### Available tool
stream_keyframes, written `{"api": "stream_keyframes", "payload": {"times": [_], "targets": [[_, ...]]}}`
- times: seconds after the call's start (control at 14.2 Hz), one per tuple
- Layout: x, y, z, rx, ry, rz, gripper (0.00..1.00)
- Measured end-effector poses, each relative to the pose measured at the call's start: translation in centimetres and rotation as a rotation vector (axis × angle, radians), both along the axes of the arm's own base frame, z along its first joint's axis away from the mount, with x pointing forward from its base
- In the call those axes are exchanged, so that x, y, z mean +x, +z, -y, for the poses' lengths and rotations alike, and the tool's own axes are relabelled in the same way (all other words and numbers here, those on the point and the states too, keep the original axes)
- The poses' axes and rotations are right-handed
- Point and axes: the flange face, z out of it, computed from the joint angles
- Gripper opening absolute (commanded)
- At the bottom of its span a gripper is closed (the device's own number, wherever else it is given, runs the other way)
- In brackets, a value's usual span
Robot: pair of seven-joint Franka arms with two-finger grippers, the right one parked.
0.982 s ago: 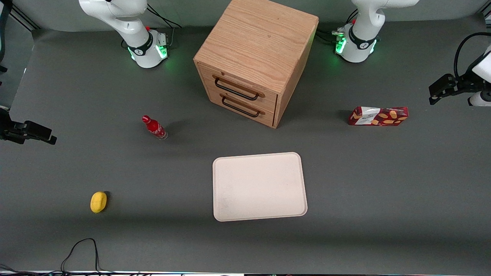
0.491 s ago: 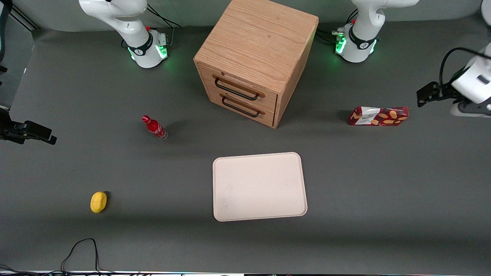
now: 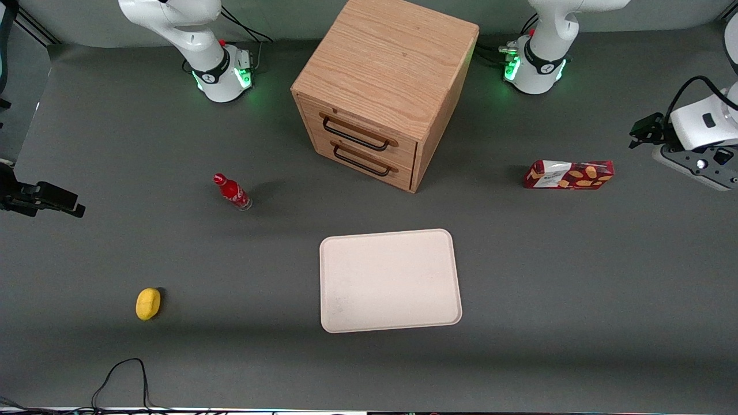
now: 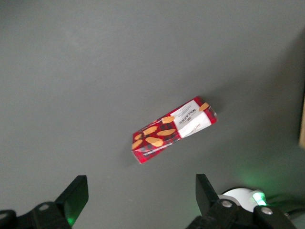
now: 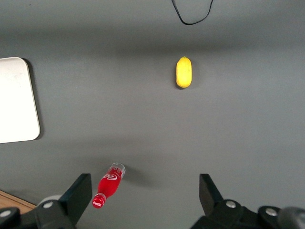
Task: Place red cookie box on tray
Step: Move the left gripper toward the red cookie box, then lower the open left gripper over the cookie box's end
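Hovering spread-fingered, hand (image 4: pixel 138 198) overlooks flat glossy red cookie box (image 4: pixel 173 129).

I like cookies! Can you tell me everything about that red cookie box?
The red cookie box is a long, thin carton, red with a white patch and golden-tan cookie pictures. It lies on the grey table, toward the working arm's end, apart from the tray. Nothing touches it. The gripper hangs open above it, not holding it.

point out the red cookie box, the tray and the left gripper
red cookie box (image 3: pixel 569 174), front view, middle of its face
tray (image 3: pixel 390 280), front view, bare floor
left gripper (image 4: pixel 138 193), left wrist view, open, above the table
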Motion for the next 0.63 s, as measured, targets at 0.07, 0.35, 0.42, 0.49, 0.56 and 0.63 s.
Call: {"api": "stream_keyframes", "payload": {"times": [0.07, 0.35, 0.42, 0.49, 0.56, 0.63], "targets": [[-0.2, -1.4, -1.0, -0.017, -0.069, -0.007, 1.00], [-2.2, -6.5, -2.6, -0.074, -0.250, -0.078, 1.00], [-2.6, -7.1, -2.4, -0.084, -0.287, -0.083, 1.00], [-3.0, -7.8, -2.3, -0.093, -0.333, -0.076, 1.00], [-3.3, -8.7, -2.2, -0.100, -0.385, -0.059, 1.00], [-3.9, -10.0, -2.2, -0.106, -0.429, -0.041, 1.00]]}}
